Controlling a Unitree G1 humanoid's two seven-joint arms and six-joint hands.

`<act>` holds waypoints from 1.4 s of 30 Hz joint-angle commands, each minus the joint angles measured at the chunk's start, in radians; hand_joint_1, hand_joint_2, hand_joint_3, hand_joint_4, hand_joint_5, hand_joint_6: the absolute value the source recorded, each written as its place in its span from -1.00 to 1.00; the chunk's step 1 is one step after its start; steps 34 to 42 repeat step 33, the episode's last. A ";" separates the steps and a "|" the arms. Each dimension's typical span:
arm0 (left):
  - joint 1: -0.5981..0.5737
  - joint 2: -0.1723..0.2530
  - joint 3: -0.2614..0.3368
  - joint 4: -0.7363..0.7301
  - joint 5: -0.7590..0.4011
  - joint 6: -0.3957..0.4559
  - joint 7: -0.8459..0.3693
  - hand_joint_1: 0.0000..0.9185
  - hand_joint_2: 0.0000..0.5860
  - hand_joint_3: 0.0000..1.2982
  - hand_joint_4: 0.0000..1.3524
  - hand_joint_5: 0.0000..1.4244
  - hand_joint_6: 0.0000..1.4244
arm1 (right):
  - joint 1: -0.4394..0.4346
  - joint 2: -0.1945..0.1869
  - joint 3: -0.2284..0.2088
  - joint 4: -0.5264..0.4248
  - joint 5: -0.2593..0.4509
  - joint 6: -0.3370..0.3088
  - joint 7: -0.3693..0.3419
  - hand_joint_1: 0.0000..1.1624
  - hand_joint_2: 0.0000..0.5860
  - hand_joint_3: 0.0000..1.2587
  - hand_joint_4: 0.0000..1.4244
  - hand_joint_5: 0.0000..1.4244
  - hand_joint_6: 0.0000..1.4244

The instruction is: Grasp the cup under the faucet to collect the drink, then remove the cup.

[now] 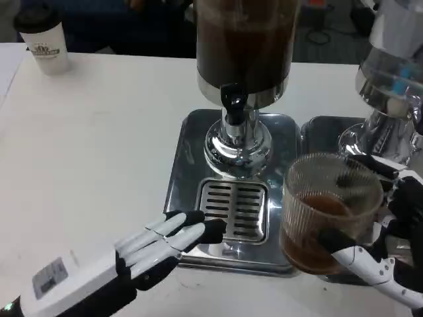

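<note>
Holding brown drink, the ribbed clear glass cup sits gripped in the right hand, right of the slotted metal drip grate; the left hand, fingers extended and empty, lies at the grate's left.

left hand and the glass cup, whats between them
In the head view, the slotted drip grate of the steel tray lies between the left hand and the glass cup, which the right hand holds, partly filled with brown drink.

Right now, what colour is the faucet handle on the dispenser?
Black, on the faucet handle above the chrome spout; it shows best in the head view.
</note>
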 commanded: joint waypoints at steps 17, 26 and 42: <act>0.014 -0.010 0.066 -0.044 0.089 -0.030 0.054 -1.00 -0.81 -0.92 -1.00 -1.00 -1.00 | -0.005 0.005 -0.006 -0.053 0.036 -0.016 0.007 0.57 -0.48 0.16 0.18 0.50 0.92; 0.009 0.001 0.057 -0.036 0.084 -0.009 0.063 -1.00 -0.81 -0.91 -1.00 -1.00 -1.00 | -0.005 0.007 -0.008 -0.050 0.035 -0.016 0.006 0.57 -0.50 0.16 0.19 0.50 0.92; 0.012 -0.001 0.057 -0.037 0.083 0.001 0.064 -1.00 -0.81 -0.90 -1.00 -1.00 -1.00 | -0.012 0.006 -0.011 -0.051 0.036 -0.010 0.006 0.57 -0.51 0.16 0.21 0.50 0.92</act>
